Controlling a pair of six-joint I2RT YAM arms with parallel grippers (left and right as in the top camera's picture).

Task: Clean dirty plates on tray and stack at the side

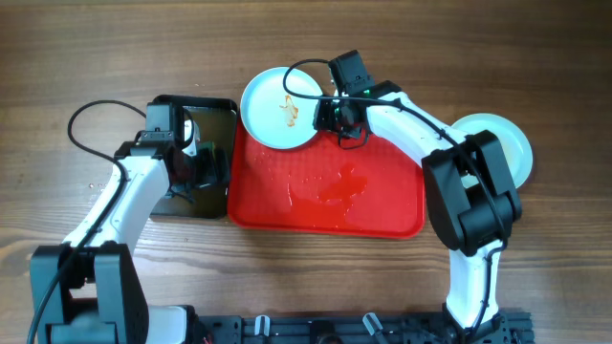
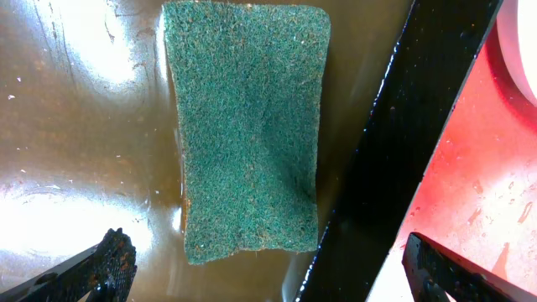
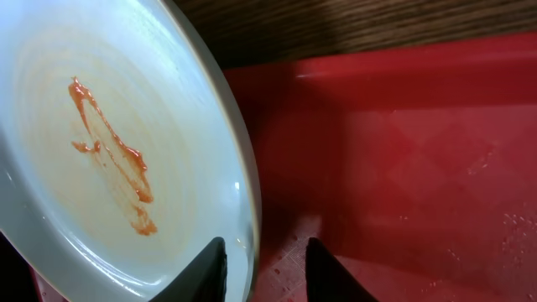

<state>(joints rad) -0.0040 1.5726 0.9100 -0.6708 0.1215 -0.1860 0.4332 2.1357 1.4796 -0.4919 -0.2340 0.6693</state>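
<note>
The large red rectangular plastic tray lies in the middle of the wooden table, its floor wet and shiny. A round pale blue-white shallow plate sits at the tray's 11 o'clock corner, partly over the raised rim and partly over the bare wood. An orange-brown sauce squiggle marks its centre.

The right gripper is at that plate's 3 o'clock edge. In the right wrist view its two fingers straddle the plate's rim, one over the plate's inside and one over the red tray. The tips are still apart, so they do not pinch it yet.

Another pale plate rests on the table off the tray's 3 o'clock side, half hidden by the right arm.

At the tray's 9 o'clock side, just beside it, is a smaller black tray holding brownish liquid. A green rectangular scouring sponge lies flat in it. The left gripper hangs over the sponge with its fingers spread wide, holding nothing.
</note>
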